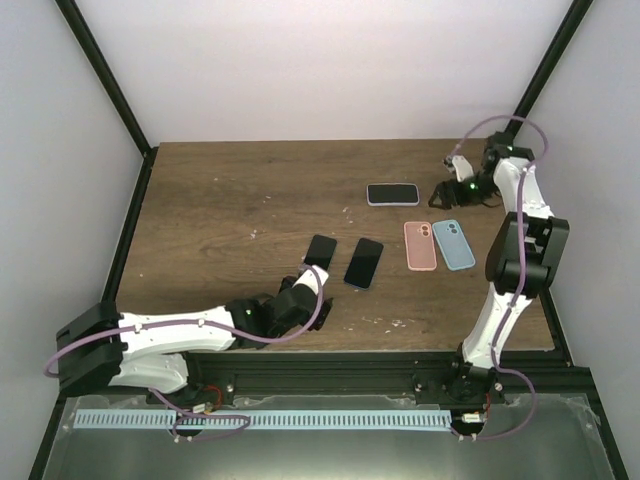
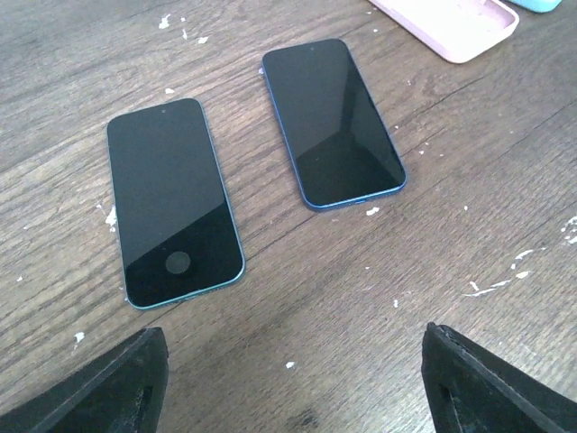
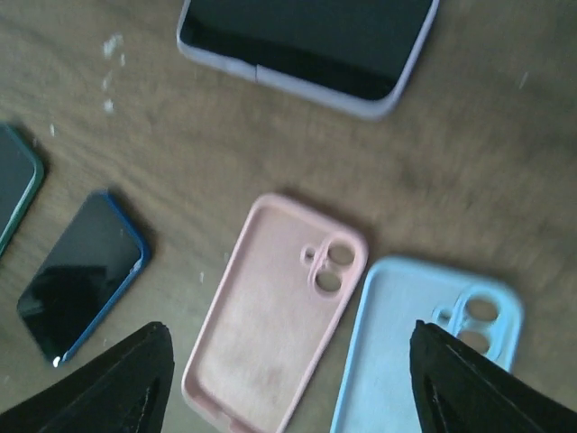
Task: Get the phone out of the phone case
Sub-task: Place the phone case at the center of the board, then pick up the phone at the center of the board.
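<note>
A phone in a pale lilac case (image 1: 392,194) lies screen up at the back middle of the table; it also shows in the right wrist view (image 3: 306,45). My right gripper (image 1: 447,190) hovers just right of it, open and empty, above an empty pink case (image 3: 275,311) and an empty light blue case (image 3: 424,347). Two bare phones lie in the middle: a teal-edged one (image 2: 173,200) and a blue-edged one (image 2: 332,122). My left gripper (image 1: 300,300) is open and empty, just near of the teal-edged phone (image 1: 319,251).
The pink case (image 1: 421,245) and blue case (image 1: 459,244) lie side by side right of the blue-edged phone (image 1: 364,262). White flecks dot the wooden table (image 1: 220,220). Black frame posts stand at the back corners.
</note>
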Motion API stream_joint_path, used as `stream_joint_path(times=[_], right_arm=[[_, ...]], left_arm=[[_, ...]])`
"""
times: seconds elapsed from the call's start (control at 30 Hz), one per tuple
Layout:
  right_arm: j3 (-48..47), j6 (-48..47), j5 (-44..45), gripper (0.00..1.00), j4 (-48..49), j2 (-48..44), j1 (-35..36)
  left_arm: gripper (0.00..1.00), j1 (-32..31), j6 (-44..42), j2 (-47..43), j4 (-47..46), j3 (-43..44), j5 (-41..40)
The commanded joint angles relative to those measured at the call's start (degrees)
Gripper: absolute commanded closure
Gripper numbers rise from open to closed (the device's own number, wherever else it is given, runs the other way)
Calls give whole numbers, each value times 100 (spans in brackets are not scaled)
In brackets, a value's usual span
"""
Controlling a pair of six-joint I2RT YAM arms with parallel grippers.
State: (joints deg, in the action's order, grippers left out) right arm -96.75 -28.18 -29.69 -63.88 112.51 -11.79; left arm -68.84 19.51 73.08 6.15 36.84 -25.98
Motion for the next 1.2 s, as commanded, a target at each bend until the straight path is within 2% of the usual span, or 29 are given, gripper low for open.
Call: stream_joint_path(times=[0.0,0.1,0.23,0.37,0.5,0.67,0.8,1.03,1.17], right_arm=[[-871,-82,383,24,466,542,420],[-1548,354,677,13,793,1068,562],[-2692,1014,449,1,719,1928,571],[-3292,1303,455,0,710,2588,652],[-3315,1490,203,0,749,3060,683],[-2965,1531,-635,0,841,3222,723],[-2425,1509,-891,1,781,3024,924],[2,1487,-1517,2,1308,1435,1404],[402,1635,-971,2,1364,939,1460]], left_arm=[[21,-18,271,-259,51,-49,122],[21,-24,399,-437,203,-43,196],[21,-17,639,-788,255,-175,339],[21,-16,824,-1142,193,-366,482],[21,-16,938,-1410,158,-512,622],[21,-21,1021,-1592,225,-613,620],[22,-16,1062,-1677,227,-657,599],[22,-15,1038,-1639,150,-691,499],[22,-16,1036,-1497,79,-690,544]])
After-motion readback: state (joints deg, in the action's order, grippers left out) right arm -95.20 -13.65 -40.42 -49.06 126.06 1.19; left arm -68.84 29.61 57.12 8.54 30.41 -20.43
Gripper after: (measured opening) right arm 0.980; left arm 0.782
